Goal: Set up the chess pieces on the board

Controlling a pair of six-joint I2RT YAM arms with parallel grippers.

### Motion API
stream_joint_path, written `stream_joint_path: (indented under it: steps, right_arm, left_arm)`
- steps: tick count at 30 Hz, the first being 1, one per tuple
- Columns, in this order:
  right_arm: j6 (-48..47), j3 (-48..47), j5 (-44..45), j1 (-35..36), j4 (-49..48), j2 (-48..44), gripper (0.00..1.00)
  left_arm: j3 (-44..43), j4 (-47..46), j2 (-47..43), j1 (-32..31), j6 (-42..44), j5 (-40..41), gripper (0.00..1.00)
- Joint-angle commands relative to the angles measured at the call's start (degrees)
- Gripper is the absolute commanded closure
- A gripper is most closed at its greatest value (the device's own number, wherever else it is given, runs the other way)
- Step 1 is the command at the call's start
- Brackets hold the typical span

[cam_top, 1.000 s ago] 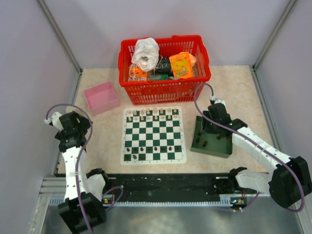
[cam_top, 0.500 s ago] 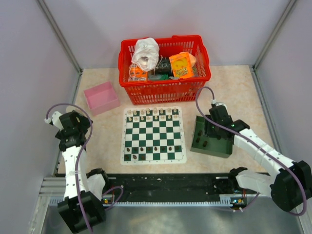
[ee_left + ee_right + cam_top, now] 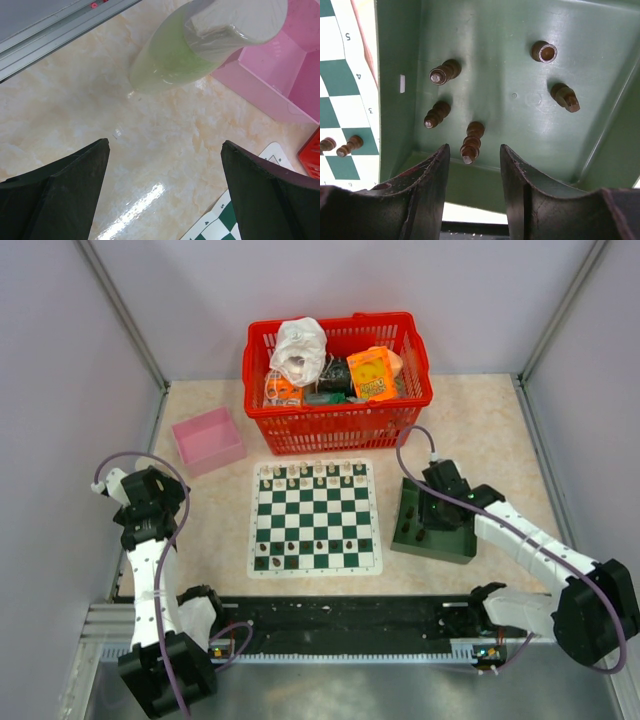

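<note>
Right gripper (image 3: 473, 154) is hanging unclenched, empty, jaws straddling an upright piece (image 3: 471, 141) by the 6 o'clock wall of the tray (image 3: 485, 60), itself lying at 3 o'clock of the board (image 3: 315, 505); I'm judging: centre, dip lower, pinch across its waist; left gripper (image 3: 165, 144) gaping, empty

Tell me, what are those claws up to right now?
Right claw open, straddling a dark piece standing in the green tray. Left claw open over table. Neighbouring pieces close, none blocking.
</note>
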State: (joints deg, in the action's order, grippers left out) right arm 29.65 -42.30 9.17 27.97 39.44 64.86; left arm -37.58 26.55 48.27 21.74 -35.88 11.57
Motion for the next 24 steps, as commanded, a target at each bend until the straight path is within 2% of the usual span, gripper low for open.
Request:
stream_joint_path:
  steps: [1,24]
  right_arm:
    - [0.7,1.0,0.1,0.6,-1.7,1.1,0.56]
    - [-0.5,1.8,-0.7,1.6,-5.6,5.8,0.65]
  left_arm:
    - [0.1,-2.1,-0.7,0.3,0.1,0.6,0.01]
    - [0.1,-2.3,-0.3,0.4,0.4,0.9,0.01]
